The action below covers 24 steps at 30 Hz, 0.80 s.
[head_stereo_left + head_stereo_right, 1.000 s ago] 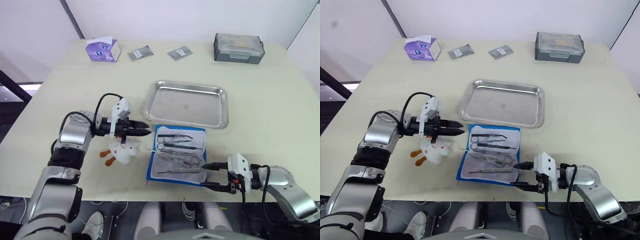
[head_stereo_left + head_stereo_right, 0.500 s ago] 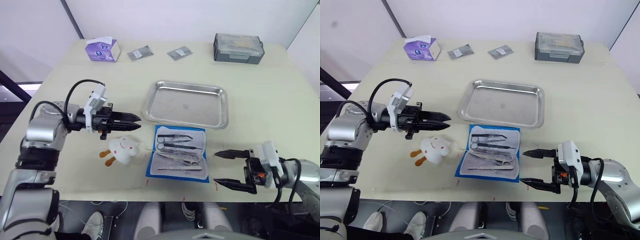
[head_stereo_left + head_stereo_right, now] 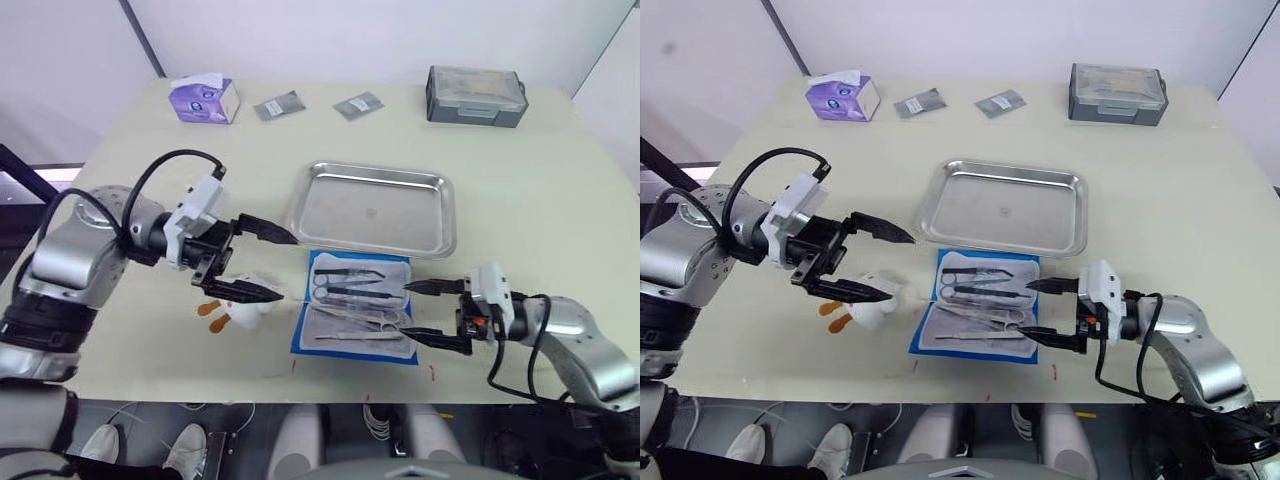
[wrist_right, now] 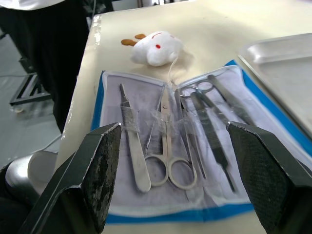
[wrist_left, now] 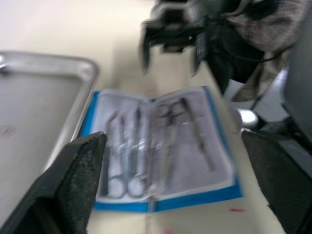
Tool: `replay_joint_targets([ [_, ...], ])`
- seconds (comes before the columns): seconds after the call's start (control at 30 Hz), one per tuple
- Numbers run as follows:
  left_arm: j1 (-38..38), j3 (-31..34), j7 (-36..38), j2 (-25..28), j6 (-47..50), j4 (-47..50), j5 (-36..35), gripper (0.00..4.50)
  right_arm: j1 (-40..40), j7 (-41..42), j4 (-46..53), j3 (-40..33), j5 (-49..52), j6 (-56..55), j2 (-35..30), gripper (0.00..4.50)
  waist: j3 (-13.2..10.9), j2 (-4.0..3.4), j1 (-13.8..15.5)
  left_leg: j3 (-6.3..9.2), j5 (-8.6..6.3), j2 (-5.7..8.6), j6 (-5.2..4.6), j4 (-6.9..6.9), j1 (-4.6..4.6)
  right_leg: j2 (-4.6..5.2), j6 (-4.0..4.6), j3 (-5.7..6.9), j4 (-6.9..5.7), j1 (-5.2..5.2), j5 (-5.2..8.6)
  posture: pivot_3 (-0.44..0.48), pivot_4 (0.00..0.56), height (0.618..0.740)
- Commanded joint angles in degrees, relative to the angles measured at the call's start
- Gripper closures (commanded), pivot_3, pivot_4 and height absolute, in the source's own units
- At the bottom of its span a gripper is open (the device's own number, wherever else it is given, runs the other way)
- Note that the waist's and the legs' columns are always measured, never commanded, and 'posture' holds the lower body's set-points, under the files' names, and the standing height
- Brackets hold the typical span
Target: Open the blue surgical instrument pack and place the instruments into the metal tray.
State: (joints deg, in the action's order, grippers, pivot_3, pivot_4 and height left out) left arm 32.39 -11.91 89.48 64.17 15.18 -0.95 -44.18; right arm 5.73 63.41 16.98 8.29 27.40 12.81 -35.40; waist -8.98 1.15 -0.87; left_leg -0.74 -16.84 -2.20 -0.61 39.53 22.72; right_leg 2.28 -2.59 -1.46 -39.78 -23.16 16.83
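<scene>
head view: flat blue surgical instrument pack point(image 3: 357, 308) lies open on the cream table point(image 3: 540, 190), thin silver instruments point(image 3: 352, 292) in its pockets, just near of the empty shiny steel tray point(image 3: 374, 209). left gripper point(image 3: 270, 265) spread wide over a white plush toy point(image 3: 243, 300). right gripper point(image 3: 420, 315) spread at the pack's right edge. wrist views: both pairs of fingers wide apart, pack between.

Cream table point(image 3: 560, 200) against plain white walls point(image 3: 380, 30), dark floor point(image 3: 20, 180) at left.
</scene>
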Motion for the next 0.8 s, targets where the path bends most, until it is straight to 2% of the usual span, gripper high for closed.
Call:
replay_joint_targets([
  [0.03,-1.2,-0.4,3.0,5.2,-2.1,2.6,-5.0,0.06,2.7,0.2,-1.3,1.7,-3.3,-3.0,1.1,0.87,0.0,0.02,0.0,-0.01,0.0,0.0,0.0,0.0,0.0,0.0,0.0,-0.01,0.0,0.0,0.0,0.0,0.15,0.74],
  [0.13,-2.6,-1.5,3.0,7.7,-4.0,3.0,-6.1,0.06,4.3,0.1,-2.9,2.4,-4.3,-3.4,2.1,0.87,0.0,0.0,0.1,-0.02,0.0,0.0,0.0,0.0,0.0,0.0,0.0,0.0,0.02,0.0,0.0,0.0,0.15,0.74],
  [0.23,-3.5,-2.3,3.0,8.9,-5.3,3.1,-6.5,0.0,5.7,0.5,-4.5,2.9,-5.2,-3.4,2.8,0.09,0.0,0.0,0.2,-0.04,0.0,0.01,0.0,-0.01,0.0,0.0,0.0,-0.02,0.02,0.0,0.0,0.0,0.15,0.74],
  [0.27,-3.6,-2.4,3.0,9.0,-5.6,3.0,-6.6,0.0,6.0,0.7,-5.1,3.0,-5.5,-3.6,2.8,0.03,0.0,0.0,0.2,-0.04,0.0,0.01,0.0,-0.01,0.01,0.0,0.0,-0.01,0.03,0.0,0.0,0.0,0.15,0.74],
  [0.8,-4.4,0.0,3.0,5.9,-5.9,1.2,-5.9,0.0,5.9,2.4,-13.9,5.9,-12.5,-7.0,2.0,0.03,0.0,0.0,0.1,-0.06,0.0,0.01,0.0,-0.01,0.01,-0.01,0.0,-0.02,0.02,-0.02,0.0,0.0,0.15,0.74],
])
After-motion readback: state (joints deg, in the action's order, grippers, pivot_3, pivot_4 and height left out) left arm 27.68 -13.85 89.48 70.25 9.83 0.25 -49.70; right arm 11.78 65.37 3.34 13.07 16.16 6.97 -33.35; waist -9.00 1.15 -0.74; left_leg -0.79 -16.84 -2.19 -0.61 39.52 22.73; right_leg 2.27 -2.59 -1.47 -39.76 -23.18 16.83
